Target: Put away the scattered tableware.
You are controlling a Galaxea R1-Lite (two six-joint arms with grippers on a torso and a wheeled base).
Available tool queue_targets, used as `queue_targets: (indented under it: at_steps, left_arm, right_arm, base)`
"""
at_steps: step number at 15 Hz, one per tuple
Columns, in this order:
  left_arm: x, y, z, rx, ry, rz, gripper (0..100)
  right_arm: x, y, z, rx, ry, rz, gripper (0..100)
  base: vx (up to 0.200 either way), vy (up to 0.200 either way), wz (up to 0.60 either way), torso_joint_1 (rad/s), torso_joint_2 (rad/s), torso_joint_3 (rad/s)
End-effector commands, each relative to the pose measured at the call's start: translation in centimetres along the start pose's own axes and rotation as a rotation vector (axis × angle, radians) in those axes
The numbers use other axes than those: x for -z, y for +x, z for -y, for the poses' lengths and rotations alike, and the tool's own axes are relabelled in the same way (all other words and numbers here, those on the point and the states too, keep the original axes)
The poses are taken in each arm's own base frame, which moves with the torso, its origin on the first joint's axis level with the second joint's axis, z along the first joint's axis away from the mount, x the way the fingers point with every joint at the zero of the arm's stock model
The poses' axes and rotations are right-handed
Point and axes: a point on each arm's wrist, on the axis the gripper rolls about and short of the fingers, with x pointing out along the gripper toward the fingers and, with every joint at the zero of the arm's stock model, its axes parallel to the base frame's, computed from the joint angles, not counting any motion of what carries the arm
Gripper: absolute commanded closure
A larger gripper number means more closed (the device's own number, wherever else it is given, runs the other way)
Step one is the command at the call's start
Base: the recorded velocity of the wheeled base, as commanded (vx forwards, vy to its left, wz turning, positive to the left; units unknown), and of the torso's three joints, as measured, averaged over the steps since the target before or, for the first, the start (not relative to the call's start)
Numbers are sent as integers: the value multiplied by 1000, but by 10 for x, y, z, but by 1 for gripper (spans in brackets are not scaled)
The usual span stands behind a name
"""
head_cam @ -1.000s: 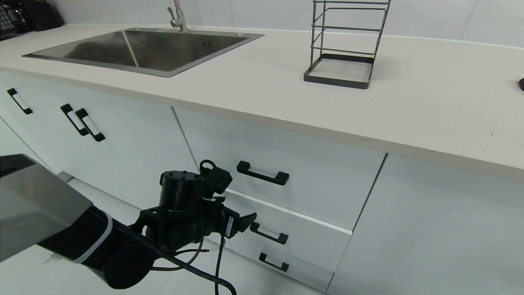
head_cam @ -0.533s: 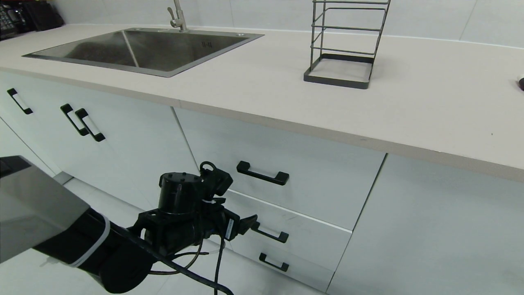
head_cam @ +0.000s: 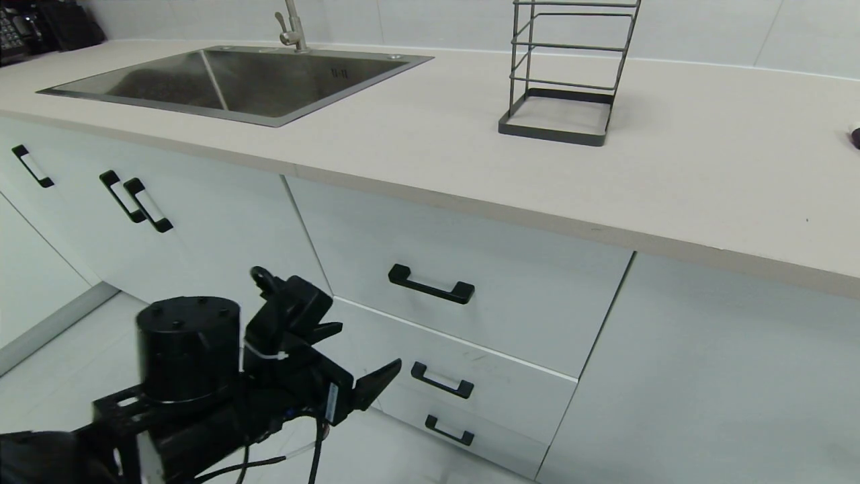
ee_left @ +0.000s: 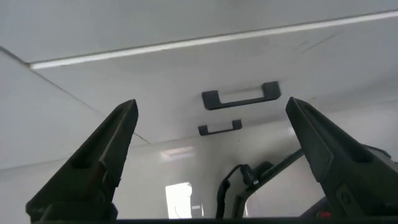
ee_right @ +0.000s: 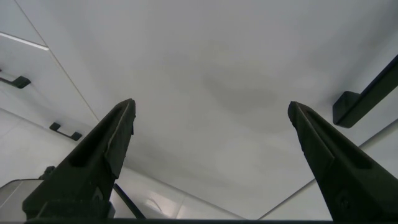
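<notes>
My left gripper (head_cam: pixel 377 384) hangs low in front of the cabinet drawers, open and empty, a short way left of the middle drawer handle (head_cam: pixel 441 381). In the left wrist view the left gripper (ee_left: pixel 211 106) has its fingers spread wide, with two black drawer handles (ee_left: pixel 241 96) beyond them. My right gripper (ee_right: pixel 210 104) is also open and empty, facing a plain white cabinet front with a black handle (ee_right: pixel 367 99) off to one side. A small dark object (head_cam: pixel 854 136) lies at the counter's far right edge; what it is cannot be told.
A black wire rack (head_cam: pixel 561 74) stands on the beige countertop (head_cam: pixel 416 148). A steel sink (head_cam: pixel 228 77) with a tap sits at the back left. Below are white cabinet doors and three drawers, the top handle (head_cam: pixel 430 286) just above my left gripper.
My left arm has pulled back and up, away from the middle drawer handle. Its silver upper section has left the picture.
</notes>
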Motion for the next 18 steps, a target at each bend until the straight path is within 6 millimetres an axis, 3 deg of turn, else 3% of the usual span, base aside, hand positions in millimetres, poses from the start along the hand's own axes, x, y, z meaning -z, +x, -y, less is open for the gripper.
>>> queue_targets:
  at_steps: [1, 5, 6, 7, 9, 12, 15, 18]
  left_arm:
    - [-16, -68, 3, -5, 9, 195, 0]
    - [-17, -143, -2, -92, 8, 437, 0]
    - [-16, -154, -4, -120, 9, 475, 0]
    - [-7, -176, -4, -182, 11, 538, 0]
    - [20, -202, 0, -253, 10, 583, 0]
    - [50, -222, 9, -324, 14, 629, 0]
    - [102, -233, 21, -369, -8, 538, 0]
    - [111, -227, 21, -402, -57, 428, 0]
  right_arm:
    - [0, 0, 0, 0, -1, -2, 0]
    - [0, 0, 0, 0, 2, 0, 0]
    - [0, 0, 0, 0, 2, 0, 0]
    - [0, 0, 0, -2, 2, 0, 0]
    - [0, 0, 0, -2, 2, 0, 0]
    - [0, 0, 0, -2, 4, 0, 0]
    - [0, 0, 0, -2, 2, 0, 0]
    - [0, 0, 0, -2, 2, 0, 0]
  base:
    - [0, 0, 0, 0, 0, 0]
    - [0, 0, 0, 0, 0, 0]
    - [0, 0, -600, 2, -2, 2]
    - [0, 0, -600, -2, 7, 2]
    - [0, 0, -600, 0, 0, 2]
    - [0, 0, -600, -1, 4, 12]
    - [0, 0, -400, -3, 0, 6]
    - [0, 0, 0, 0, 0, 0]
